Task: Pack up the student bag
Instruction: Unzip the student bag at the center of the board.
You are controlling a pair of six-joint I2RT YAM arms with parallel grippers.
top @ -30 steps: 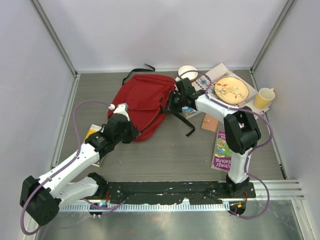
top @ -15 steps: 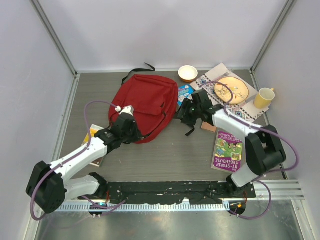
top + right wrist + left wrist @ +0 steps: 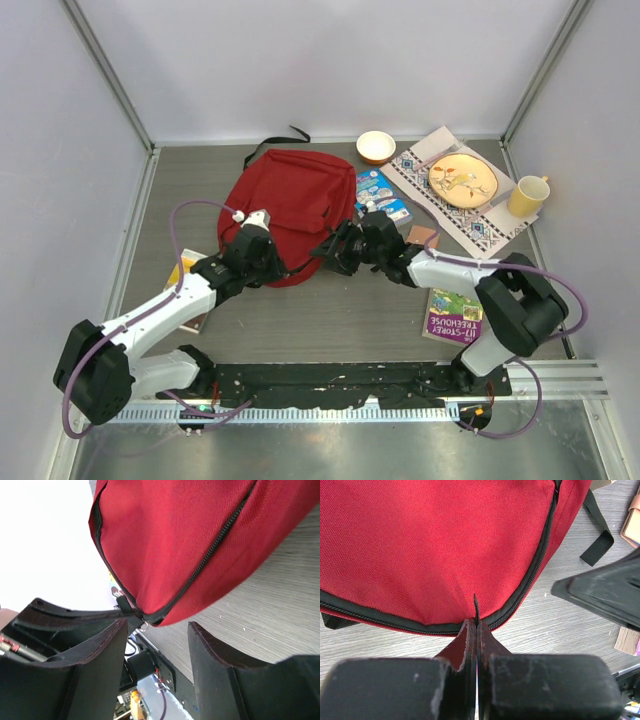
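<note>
The red student bag (image 3: 290,205) lies flat on the table, left of centre. My left gripper (image 3: 278,266) is at its near edge. In the left wrist view the bag (image 3: 435,540) fills the top, and my left gripper (image 3: 477,626) is shut on a thin black zipper pull (image 3: 475,606) at the dark zipper seam. My right gripper (image 3: 332,250) is at the bag's near right corner. In the right wrist view it (image 3: 157,626) is open, with the bag's (image 3: 175,535) corner and zipper slider (image 3: 144,621) just ahead of its fingers.
A bowl (image 3: 376,146), a plate (image 3: 461,180) on a patterned mat, and a yellow mug (image 3: 527,195) stand at the back right. A blue packet (image 3: 381,195), a small brown notebook (image 3: 422,236) and a purple book (image 3: 455,308) lie right of the bag. A yellow book (image 3: 185,268) lies under my left arm.
My right gripper has moved from the bag's far right edge down and left to its near corner, uncovering the blue packet. My left gripper has shifted slightly right along the near edge.
</note>
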